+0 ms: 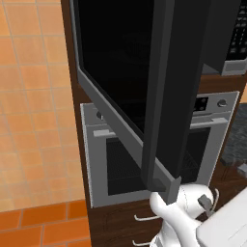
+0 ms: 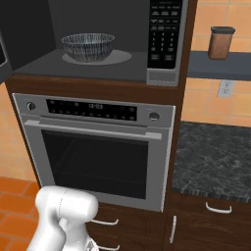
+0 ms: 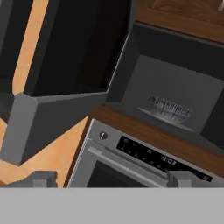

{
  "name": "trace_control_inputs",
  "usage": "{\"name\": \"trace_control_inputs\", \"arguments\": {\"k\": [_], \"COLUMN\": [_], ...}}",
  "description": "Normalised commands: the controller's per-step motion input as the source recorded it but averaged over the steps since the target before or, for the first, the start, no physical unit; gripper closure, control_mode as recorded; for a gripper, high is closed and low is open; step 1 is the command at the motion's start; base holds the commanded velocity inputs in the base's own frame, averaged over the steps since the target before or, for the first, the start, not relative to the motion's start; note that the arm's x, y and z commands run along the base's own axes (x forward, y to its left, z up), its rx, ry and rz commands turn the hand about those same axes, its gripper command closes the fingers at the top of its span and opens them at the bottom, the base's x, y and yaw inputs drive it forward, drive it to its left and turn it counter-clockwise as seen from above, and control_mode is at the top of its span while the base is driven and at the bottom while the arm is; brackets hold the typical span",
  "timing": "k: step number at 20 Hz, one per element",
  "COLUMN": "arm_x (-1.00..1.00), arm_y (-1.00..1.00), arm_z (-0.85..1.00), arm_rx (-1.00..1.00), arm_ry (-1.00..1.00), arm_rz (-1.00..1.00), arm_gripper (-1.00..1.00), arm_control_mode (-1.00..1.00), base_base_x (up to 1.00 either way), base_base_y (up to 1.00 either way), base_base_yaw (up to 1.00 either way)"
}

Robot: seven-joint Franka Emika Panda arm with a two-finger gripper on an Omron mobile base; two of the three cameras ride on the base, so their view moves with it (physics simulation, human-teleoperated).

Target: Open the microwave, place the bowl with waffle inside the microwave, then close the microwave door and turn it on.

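Black glass of the microwave door [image 1: 120, 62] is swinging wide open and blocking most of the left base view, hiding the microwave cavity behind it; its top edge is running out of the picture. In the hand view the same door is standing open at the left, its grey edge reaching toward the lower left corner.

Microwave [image 2: 105, 61] cavity is showing plainly in the right base view, with its top cut off by the picture's edge. A patterned bowl [image 2: 88, 46] is sitting on the round plate [image 2: 120, 58] inside, toward the left of the cavity. Whether a waffle is lying in the bowl is not showing from this angle; in the hand view the bowl is looking faint and see-through, its contents too dim to tell. Keypad [image 2: 165, 32] is standing at the right of the cavity.

Oven [image 2: 98, 152] is sitting directly below the microwave, its door shut. A brown canister [image 2: 221, 43] is resting on a shelf [image 2: 215, 66] to the right, over a dark stone bench [image 2: 215, 157].

Gripper [image 3: 109, 180] jaws are standing wide apart with nothing between them; just the two grey fingertips [image 3: 37, 179] are peeking up at the bottom of the hand view. Bowl is lying well apart from the jaws, beyond them and deeper inside the cavity, with the oven's control strip showing between.
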Motion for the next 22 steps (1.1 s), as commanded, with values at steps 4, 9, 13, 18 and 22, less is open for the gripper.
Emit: {"name": "trace_control_inputs", "arguments": {"k": [4, 9, 13, 18, 22], "arm_x": [-0.43, -0.55, 0.36, 0.97, 1.0], "arm_y": [0.76, 0.9, 1.0, 0.7, 0.26], "arm_z": [0.17, 0.17, 0.04, -0.06, -0.22], "arm_rx": [0.0, 0.03, 0.0, 0.0, 0.0], "arm_ry": [-0.55, -0.57, -0.39, -0.23, -0.16], "arm_rz": [-0.26, -0.37, -0.52, -0.53, -0.4], "arm_gripper": [-1.0, -1.0, -1.0, -1.0, -1.0], "arm_control_mode": [-1.0, -1.0, -1.0, -1.0, -1.0], "base_base_x": [0.0, 0.0, 0.0, 0.0, 0.0], "base_base_y": [0.0, 0.0, 0.0, 0.0, 0.0], "base_base_yaw": [0.0, 0.0, 0.0, 0.0, 0.0]}}
